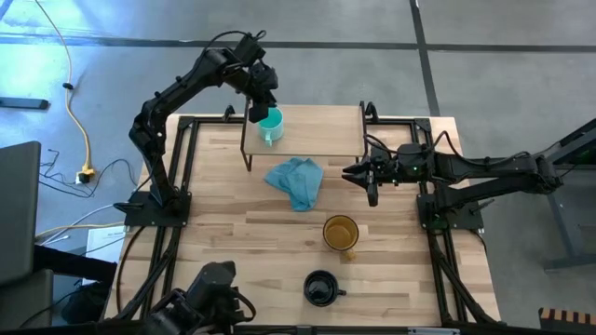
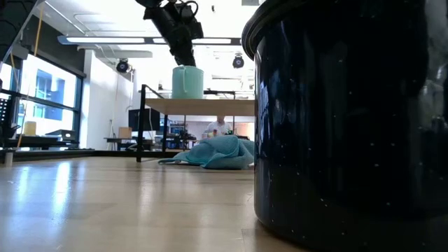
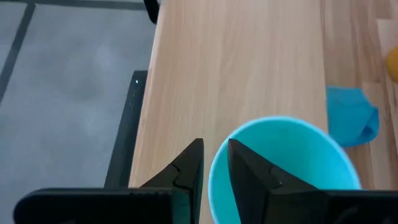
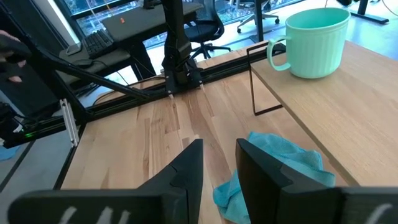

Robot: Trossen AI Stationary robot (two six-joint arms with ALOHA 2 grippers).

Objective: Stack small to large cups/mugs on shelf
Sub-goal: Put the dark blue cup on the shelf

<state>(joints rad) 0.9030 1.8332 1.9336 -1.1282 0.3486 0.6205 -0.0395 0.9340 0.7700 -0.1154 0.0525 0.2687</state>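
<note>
A small teal mug stands upright on its base at the left end of the shelf, a light-wood board on thin black legs. My left gripper hovers open just above the mug's rim, one finger over the hollow and one outside the wall; the right wrist view shows the rim free of fingers. My right gripper waits open above the table, right of the cloth. The amber-yellow mug stands near the middle of the tabletop and the black mug near its front edge.
A crumpled blue-teal cloth lies on the tabletop just in front of the shelf. The shelf's middle and right end are bare. In the low view the black mug fills the right side. Black frame rails run along the table's sides.
</note>
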